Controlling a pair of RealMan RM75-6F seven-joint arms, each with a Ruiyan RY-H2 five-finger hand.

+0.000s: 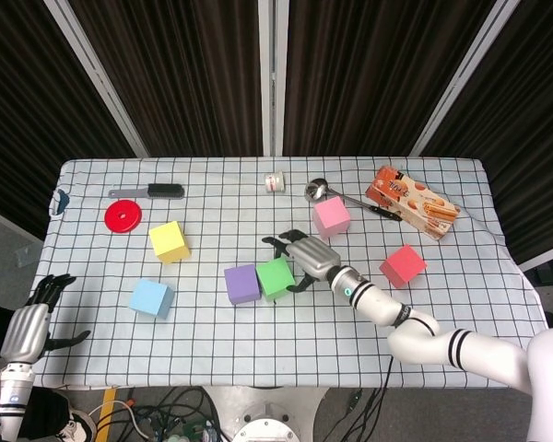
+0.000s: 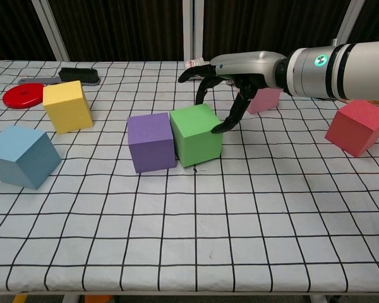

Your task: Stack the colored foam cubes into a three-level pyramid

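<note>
The right hand [image 2: 230, 76] arches over the green cube [image 2: 196, 134], spread fingertips [image 2: 216, 129] touching its right face, holding nothing. That cube sits mid-table against the purple cube [image 2: 151, 142]. The left hand [image 1: 28, 327] hangs over the table's [image 1: 258, 359] left edge, fingers apart and empty.

My right hand [image 2: 230, 82] arches over the middle cube [image 2: 196, 134], a fingertip on its right side; the neighbour cube [image 2: 150, 142] touches its left. My left hand [image 1: 28, 327] hangs over the table's [image 1: 258, 341] left edge
</note>
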